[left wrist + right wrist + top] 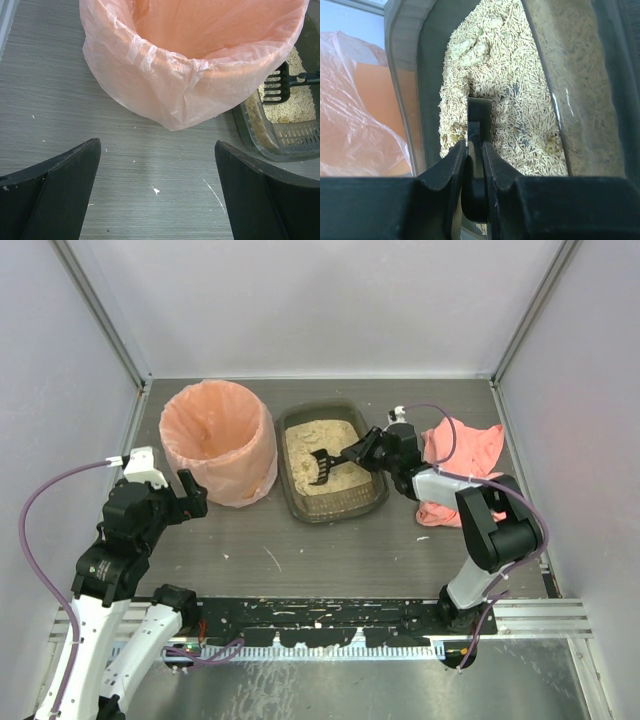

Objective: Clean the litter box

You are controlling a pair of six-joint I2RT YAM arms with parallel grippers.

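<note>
Step in hand, my read: scooping. Nothing is visibly headed for the bin yet.

- Litter box (335,514) sits at 12 o'clock of counter (330,555) centre, long axis running 12–6. The bagged bin (245,475) is just beside it at its 9 o'clock, and a pink cloth (465,450) lies at its 3 o'clock.
- Right pincer (362,450) is clamped narrow on the handle of the black slotted scoop (322,465). It comes in over the box's 3 o'clock rim, with the scoop head toward the 9 o'clock side of the litter.
- Right wrist view: the handle is pinched between both jaws and looks centred. A paler lump (472,47) sits in the litter toward the far end, ahead of the scoop. Probably the target.
- Left wrist view: the scoop head shows above the box's near rim, slots visible. Can't tell if it's loaded or touching the litter.
- Left pincer (190,492) is spread wide, holds nothing, and is parked at the bin's 7 o'clock, facing it.

Next move needs:
- Dip the head under the lump, lift level, and let loose grains sift through the slots.
- Swing toward 9 o'clock, clear both rims, and tip over the bag.
- Risk: the bag lip sags outward on the box side, so go high.
</note>
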